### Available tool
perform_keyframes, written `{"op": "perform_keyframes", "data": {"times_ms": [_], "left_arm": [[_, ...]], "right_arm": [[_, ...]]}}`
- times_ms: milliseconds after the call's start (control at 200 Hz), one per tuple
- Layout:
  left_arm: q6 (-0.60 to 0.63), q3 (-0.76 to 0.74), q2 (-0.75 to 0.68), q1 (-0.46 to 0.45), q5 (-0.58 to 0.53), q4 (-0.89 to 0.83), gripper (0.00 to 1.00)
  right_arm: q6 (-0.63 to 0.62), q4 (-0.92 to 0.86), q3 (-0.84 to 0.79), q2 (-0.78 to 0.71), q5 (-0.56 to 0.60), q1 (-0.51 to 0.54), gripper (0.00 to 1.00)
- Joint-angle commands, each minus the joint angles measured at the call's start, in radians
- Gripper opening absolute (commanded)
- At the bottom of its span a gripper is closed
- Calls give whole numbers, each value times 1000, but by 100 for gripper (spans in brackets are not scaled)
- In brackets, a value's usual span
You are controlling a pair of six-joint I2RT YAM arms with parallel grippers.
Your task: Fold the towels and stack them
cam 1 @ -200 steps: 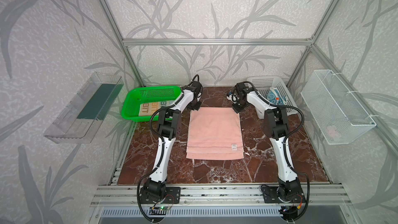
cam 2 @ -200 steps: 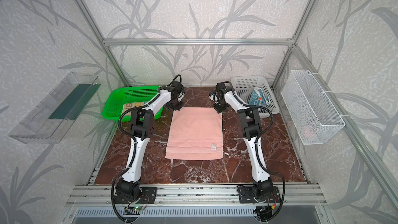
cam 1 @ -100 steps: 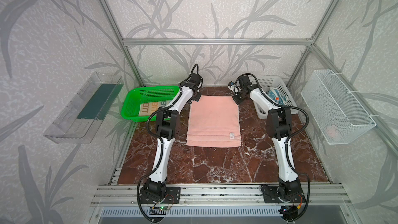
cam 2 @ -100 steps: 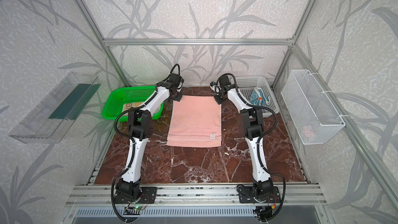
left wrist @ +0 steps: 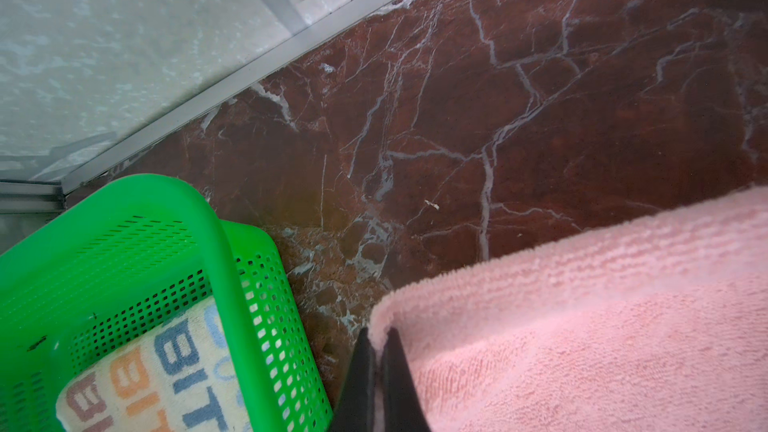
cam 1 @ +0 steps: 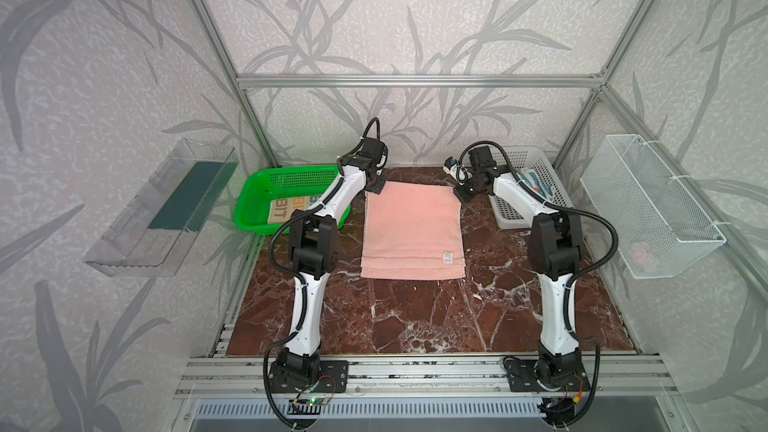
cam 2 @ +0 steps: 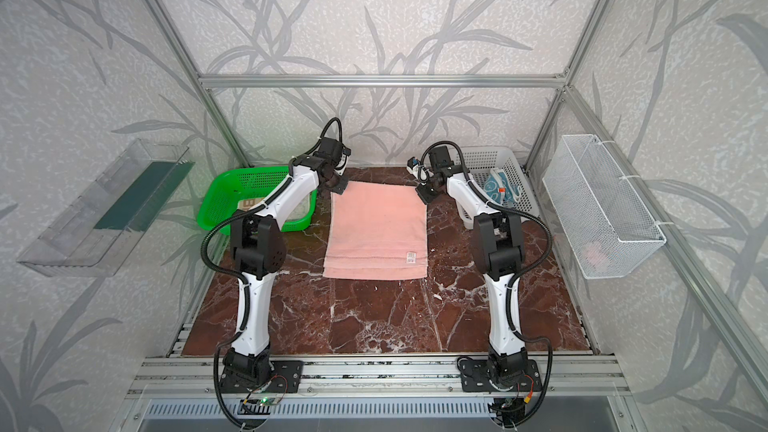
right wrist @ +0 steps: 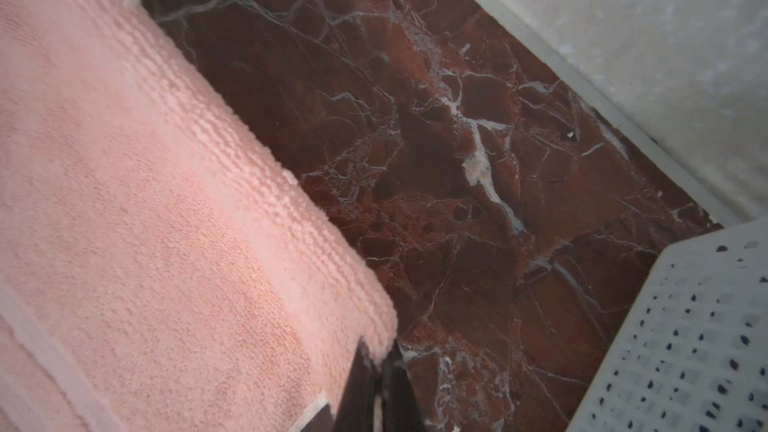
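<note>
Pinched shut with left fingers point(left wrist: 362, 380) and right fingers point(right wrist: 356, 388) on the pink towel point(cam 1: 411, 226), eleven and one o'clock corners, probably to stretch it flat across the counter point(cam 1: 415, 317).

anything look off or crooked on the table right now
Only one small thing: the pink towel is folded unevenly. Along its near edge the lower layers stick out past the top layer in a stepped strip. Nothing looks spilled or damaged.
</note>
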Motion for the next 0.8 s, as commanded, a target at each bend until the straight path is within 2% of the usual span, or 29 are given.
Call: {"op": "perform_keyframes", "data": {"times_ms": [0, 415, 795], "left_arm": [[11, -43, -63, 7, 6, -26, 0], [-5, -321, -284, -20, 54, -14, 0], [-101, -547, -437, -43, 86, -9, 0]], "right_arm": [[-3, 77, -85, -98, -50, -8, 0], [24, 61, -313, -292, -112, -6, 0], [66, -30, -460, -380, -170, 2, 0]]}}
